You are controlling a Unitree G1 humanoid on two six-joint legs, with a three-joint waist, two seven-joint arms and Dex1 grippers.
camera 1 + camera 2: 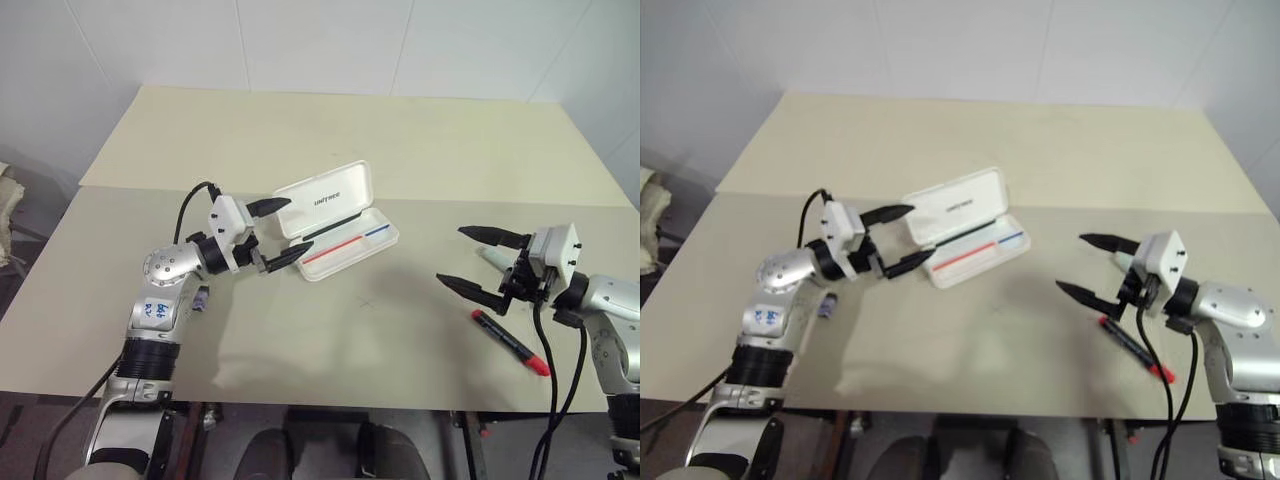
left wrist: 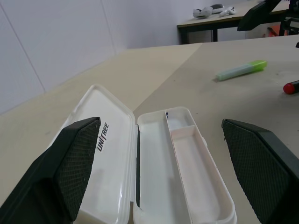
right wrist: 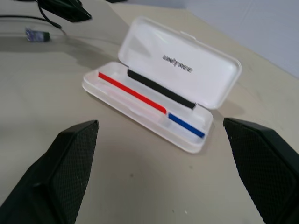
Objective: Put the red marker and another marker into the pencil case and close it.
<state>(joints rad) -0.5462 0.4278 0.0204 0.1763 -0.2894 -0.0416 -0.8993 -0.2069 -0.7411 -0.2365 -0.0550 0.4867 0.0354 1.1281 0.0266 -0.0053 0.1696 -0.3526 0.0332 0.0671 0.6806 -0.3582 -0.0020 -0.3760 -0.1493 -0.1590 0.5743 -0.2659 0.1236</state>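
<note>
The pencil case lies open near the middle of the beige table, its lid tilted up on the far side with black "unitree" lettering on it, and its tray showing a red stripe and a blue stripe along the middle divider. The tray holds no marker.

The left gripper hovers at about 9 o'clock from the case, just beside its left end, with its two black fingers spread wide and nothing between them. In the left wrist view those fingers frame the open case without touching it.

The right gripper hangs at roughly 3 o'clock from the case, well apart from it, jaws spread wide and empty, pointing toward the case.

The red marker lies flat on the table at about 4 o'clock from the case, just below the right gripper's fingers and near the table's front edge. The pale green marker lies on the table beside it, partly hidden behind the right gripper in the head views.

A small purple object rests on the table next to the left arm, at about 8 o'clock from the case.
</note>
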